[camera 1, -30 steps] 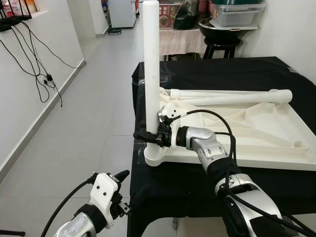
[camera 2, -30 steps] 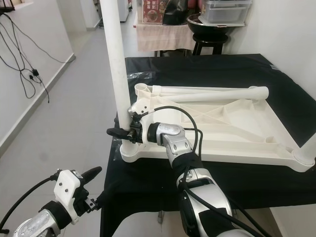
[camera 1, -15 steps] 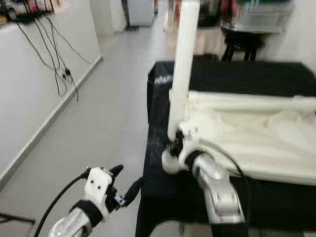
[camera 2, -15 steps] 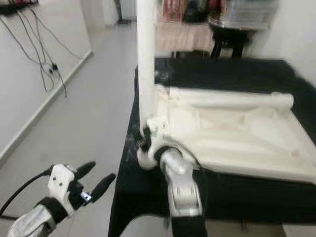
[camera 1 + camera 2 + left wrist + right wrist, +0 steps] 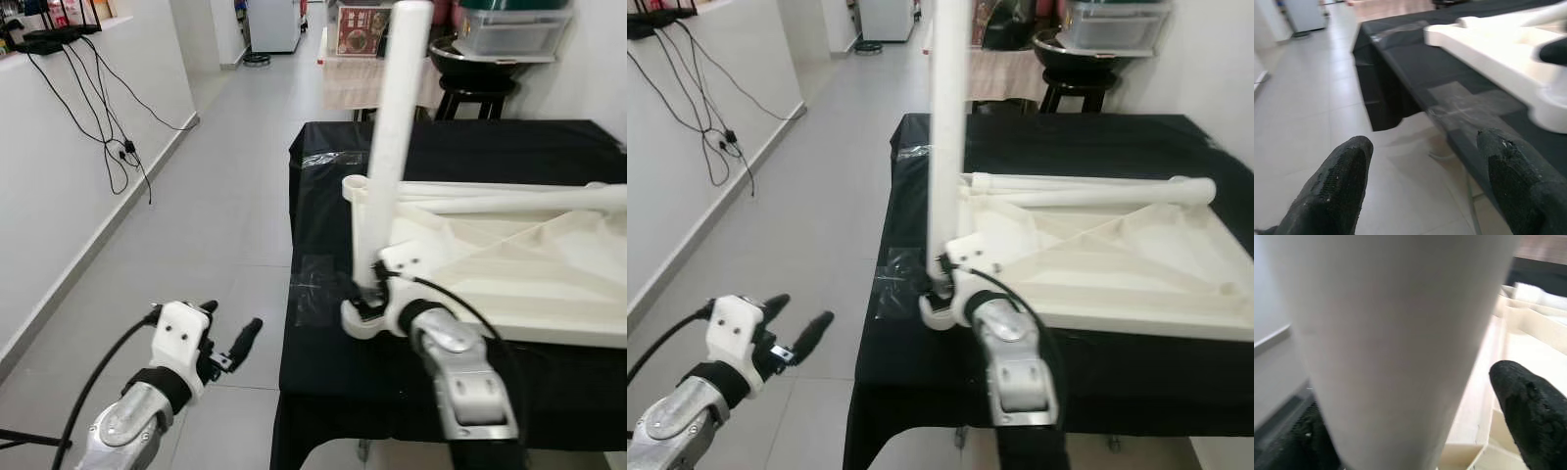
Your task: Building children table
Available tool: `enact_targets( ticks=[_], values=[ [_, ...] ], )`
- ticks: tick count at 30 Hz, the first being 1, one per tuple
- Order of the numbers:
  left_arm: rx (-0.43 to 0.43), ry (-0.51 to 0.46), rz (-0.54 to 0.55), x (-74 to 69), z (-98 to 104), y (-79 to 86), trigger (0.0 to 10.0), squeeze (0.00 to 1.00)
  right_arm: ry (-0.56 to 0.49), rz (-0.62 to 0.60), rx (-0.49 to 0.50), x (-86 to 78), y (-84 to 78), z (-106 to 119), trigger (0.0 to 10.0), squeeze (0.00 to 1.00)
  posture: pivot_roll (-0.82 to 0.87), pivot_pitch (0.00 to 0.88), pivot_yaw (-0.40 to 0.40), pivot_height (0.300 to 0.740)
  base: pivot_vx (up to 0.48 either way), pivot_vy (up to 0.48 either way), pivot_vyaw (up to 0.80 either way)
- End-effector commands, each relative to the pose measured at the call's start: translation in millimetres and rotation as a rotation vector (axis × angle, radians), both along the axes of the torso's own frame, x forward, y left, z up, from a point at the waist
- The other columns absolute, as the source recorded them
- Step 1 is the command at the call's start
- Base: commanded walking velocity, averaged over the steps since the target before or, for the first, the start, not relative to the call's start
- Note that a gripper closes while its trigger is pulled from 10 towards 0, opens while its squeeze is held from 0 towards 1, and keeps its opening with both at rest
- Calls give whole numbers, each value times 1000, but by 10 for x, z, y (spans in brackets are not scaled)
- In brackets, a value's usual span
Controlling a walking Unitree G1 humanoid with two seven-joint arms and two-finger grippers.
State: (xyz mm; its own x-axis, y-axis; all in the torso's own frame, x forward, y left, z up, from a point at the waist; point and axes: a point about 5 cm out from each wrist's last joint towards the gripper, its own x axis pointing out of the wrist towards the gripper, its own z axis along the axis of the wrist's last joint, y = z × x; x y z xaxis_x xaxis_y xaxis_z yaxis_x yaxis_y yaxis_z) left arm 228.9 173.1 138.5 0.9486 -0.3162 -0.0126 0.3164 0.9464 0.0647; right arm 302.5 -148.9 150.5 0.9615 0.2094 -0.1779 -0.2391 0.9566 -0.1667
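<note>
Black-draped table (image 5: 323,176) at frame centre carries the upturned tabletop (image 5: 509,264), where the right tool (image 5: 364,300) is open around an upright leg (image 5: 389,147), likely seating it, while the left tool (image 5: 230,343) hangs spread.

Black cloth (image 5: 323,333) covers surface, hangs down over near edge. Grey tile floor (image 5: 216,225) at left. White wall (image 5: 59,186) further left, black cables (image 5: 118,147) hanging on it. Far behind: black stool (image 5: 460,93) carrying dark bowl (image 5: 1068,49), clear plastic box (image 5: 509,29) above. White fridge (image 5: 274,24) at corridor end.
</note>
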Motion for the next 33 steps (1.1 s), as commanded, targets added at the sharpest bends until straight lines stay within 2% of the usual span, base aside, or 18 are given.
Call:
enact_targets(
  ticks=[1, 3, 4, 5, 6, 7, 8, 9, 10, 11, 12, 13, 16, 23, 24, 28, 32, 33],
  values=[
    [-9, 15, 10, 30, -4, -7, 10000, 0, 45, -102, -29, -67, -222, -66, 10000, 1000, -89, 20, 32, 740, 0, 0, 0],
    [-8, 19, 10, 42, -7, -21, 10000, 0, 53, -103, -28, -83, -239, -73, 10000, 1000, -89, 20, 32, 740, 0, 0, 0],
    [-25, 29, 2, 52, -13, -46, 10000, 0, 69, -83, -18, -110, -224, -86, 10000, 941, -98, 19, 38, 740, 0, 0, 0],
    [-41, 40, -7, 55, -19, -67, 10000, 0, 86, -41, 1, -140, -168, -95, 10000, 800, -103, 19, 41, 740, 0, 0, 0],
    [-52, 52, -18, 54, -28, -88, 10000, 0, 103, 33, 29, -185, -74, -104, 10000, 451, -103, 19, 41, 740, 0, 0, 0],
    [-52, 52, -18, 54, -28, -88, 10000, 0, 103, 33, 29, -185, -74, -104, 10000, 451, -103, 19, 41, 740, 0, 0, 0],
    [-66, 65, -29, 49, -40, -109, 10000, 0, 115, 129, 82, -258, 51, -101, 10000, 0, -106, 18, 43, 740, 0, 0, 0],
    [-77, 72, -33, 47, -45, -121, 10000, 0, 140, 233, 130, -351, 173, -102, 10000, 0, -107, 20, 44, 740, 0, 0, 0],
    [-77, 72, -33, 47, -45, -121, 10000, 0, 140, 233, 130, -351, 173, -102, 10000, 0, -107, 20, 44, 740, 0, 0, 0],
    [-97, 81, -30, 47, -48, -124, 10000, 0, 164, 333, 150, -458, 264, -109, 10000, 0, -108, 20, 44, 740, 0, 0, 0],
    [-97, 81, -30, 47, -48, -124, 10000, 0, 164, 333, 150, -458, 264, -109, 10000, 0, -108, 20, 44, 740, 0, 0, 0],
    [-111, 84, -21, 50, -48, -117, 10000, 0, 186, 410, 162, -545, 318, -122, 10000, 0, -109, 23, 44, 740, 0, 0, 0],
    [-88, 59, 28, 56, -66, -55, 10000, 0, 234, 470, 164, -656, 279, -191, 10000, 0, -109, 23, 44, 740, 0, 0, 0],
    [-108, 67, 114, 21, -114, 15, 10000, 0, 260, 515, 244, -729, 126, -178, 10000, 0, -116, 31, 47, 740, 0, 0, 0],
    [-104, 70, 139, 10, -124, 37, 10000, 0, 241, 487, 258, -709, 20, -167, 10000, 0, -121, 33, 47, 740, 0, 0, 0],
    [-102, 69, 153, 15, -128, 50, 10000, 0, 200, 359, 286, -623, -105, -172, 10000, 0, -121, 35, 49, 740, 0, 0, 0],
    [-99, 65, 161, 16, -128, 56, 10000, 0, 200, 351, 339, -644, -140, -176, 10000, 0, -121, 36, 49, 740, 0, 0, 0],
    [-100, 63, 165, 15, -128, 59, 10000, 0, 193, 397, 367, -684, -144, -171, 10000, 0, -123, 37, 50, 740, 0, 0, 0]
  ],
)
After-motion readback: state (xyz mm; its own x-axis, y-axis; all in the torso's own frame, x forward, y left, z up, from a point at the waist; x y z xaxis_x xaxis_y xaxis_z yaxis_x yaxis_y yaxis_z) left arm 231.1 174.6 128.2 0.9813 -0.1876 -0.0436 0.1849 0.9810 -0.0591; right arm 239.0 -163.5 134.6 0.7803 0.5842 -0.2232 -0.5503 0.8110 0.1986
